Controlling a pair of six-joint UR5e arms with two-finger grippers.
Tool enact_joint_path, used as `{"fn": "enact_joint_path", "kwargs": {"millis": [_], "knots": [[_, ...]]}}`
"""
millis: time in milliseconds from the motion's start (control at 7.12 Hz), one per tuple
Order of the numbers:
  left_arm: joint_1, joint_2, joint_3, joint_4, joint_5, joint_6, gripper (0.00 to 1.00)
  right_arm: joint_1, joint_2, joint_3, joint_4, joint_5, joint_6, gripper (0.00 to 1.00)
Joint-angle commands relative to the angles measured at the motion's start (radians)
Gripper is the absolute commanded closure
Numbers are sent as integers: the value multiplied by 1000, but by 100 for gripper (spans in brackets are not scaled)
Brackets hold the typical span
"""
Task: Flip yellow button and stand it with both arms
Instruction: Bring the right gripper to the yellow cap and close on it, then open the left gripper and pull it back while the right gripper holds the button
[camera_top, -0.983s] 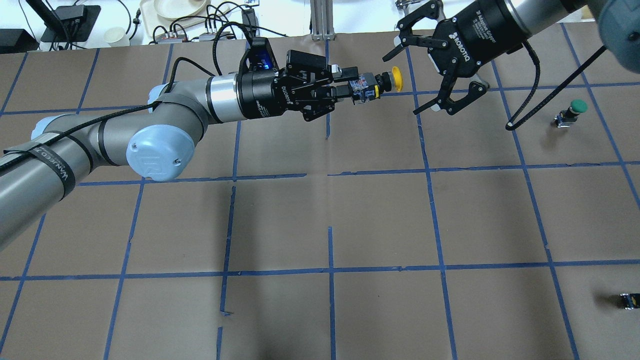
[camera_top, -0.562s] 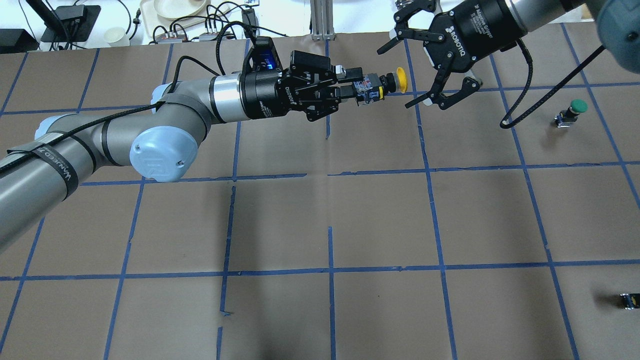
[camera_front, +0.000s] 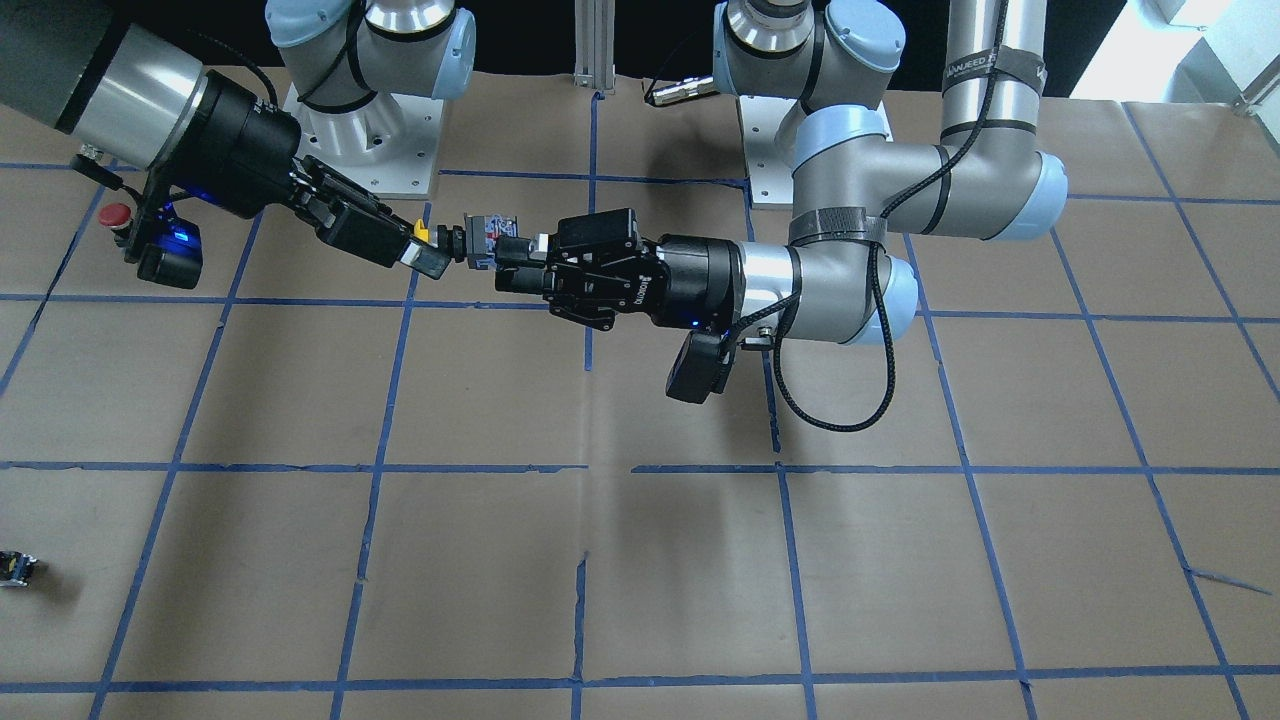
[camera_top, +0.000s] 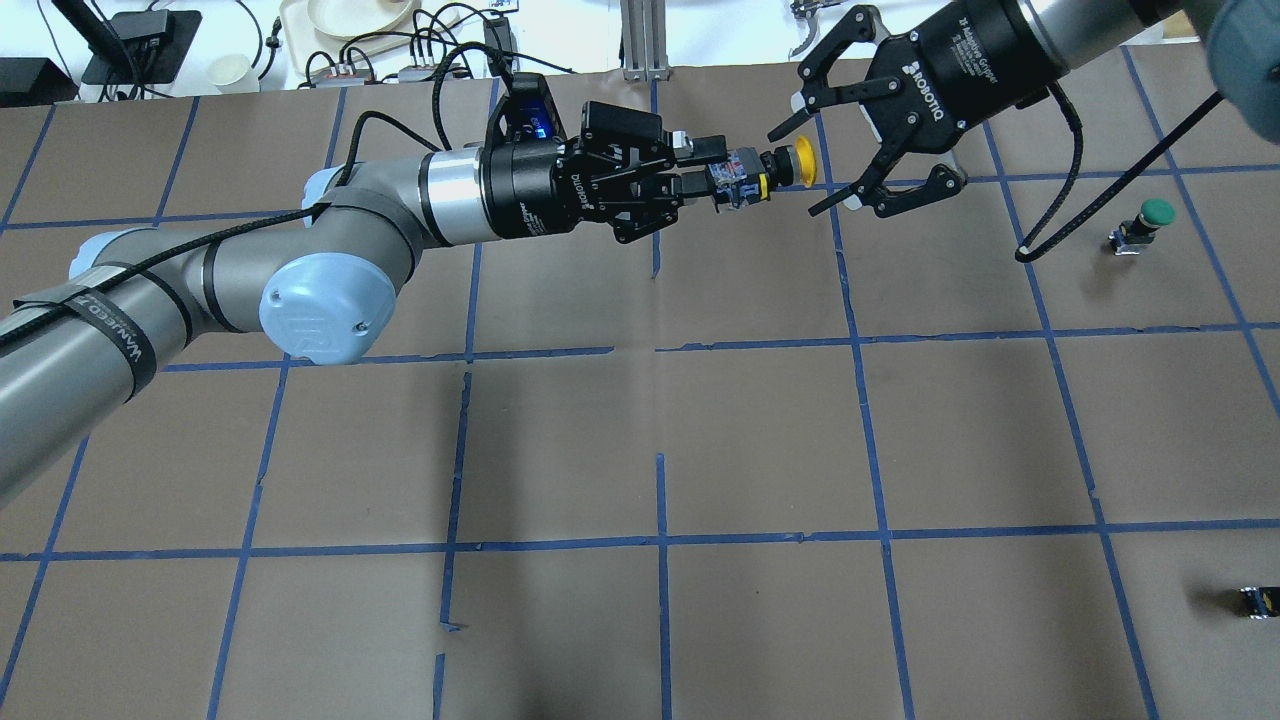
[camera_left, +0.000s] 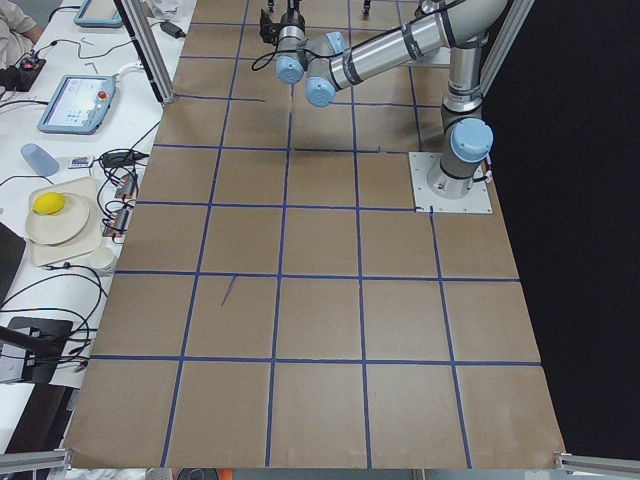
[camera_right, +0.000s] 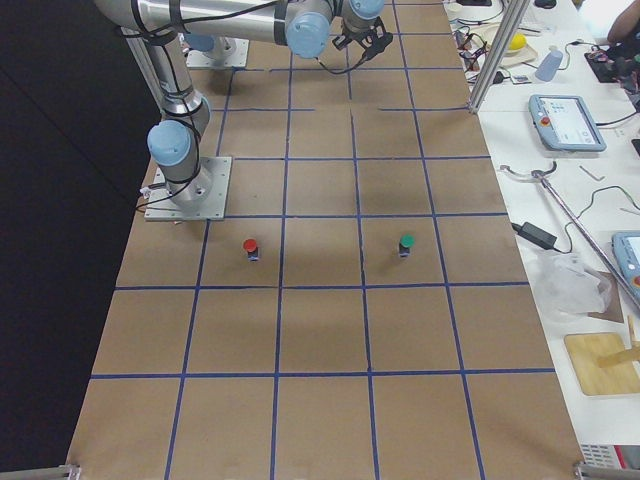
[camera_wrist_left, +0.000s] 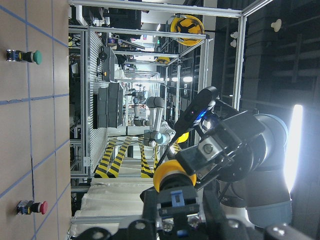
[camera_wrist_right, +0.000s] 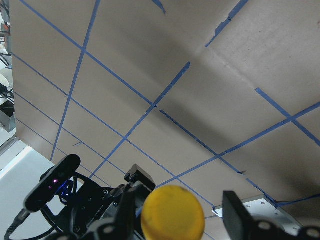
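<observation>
Silver-grey left arm (camera_top: 300, 230) reaches out above the brown paper table (camera_top: 760, 430). Left gripper (camera_top: 705, 172) pinches the yellow button (camera_top: 758, 176) by its black base, in mid-air, sideways, cap towards the right gripper (camera_top: 794, 172), whose fingers are spread around the cap. Handover step: right should close squarely on cap or collar before left lets go, else it drops. Green button (camera_top: 1150, 222) and red button (camera_right: 250, 246) sit well apart; nothing blocks.
</observation>
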Motion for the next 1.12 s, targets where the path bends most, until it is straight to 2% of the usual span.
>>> {"fn": "enact_joint_path", "kwargs": {"millis": [0, 140, 281, 562, 843, 983], "knots": [[0, 1, 1, 0, 0, 0, 86, 0, -2, -3, -4, 4, 0, 92], [0, 1, 1, 0, 0, -2, 77, 0, -2, -6, -4, 4, 1, 92], [0, 1, -1, 0, 5, -5, 1, -3, -2, -9, -5, 3, 1, 92], [1, 4, 4, 2, 9, -3, 0, -14, 0, -25, -8, -8, 1, 93], [3, 23, 8, 20, 14, -55, 0, -110, 3, -55, -11, -29, -26, 93], [3, 22, 8, 64, 17, -90, 0, -153, 4, -62, -16, -107, -137, 93]]}}
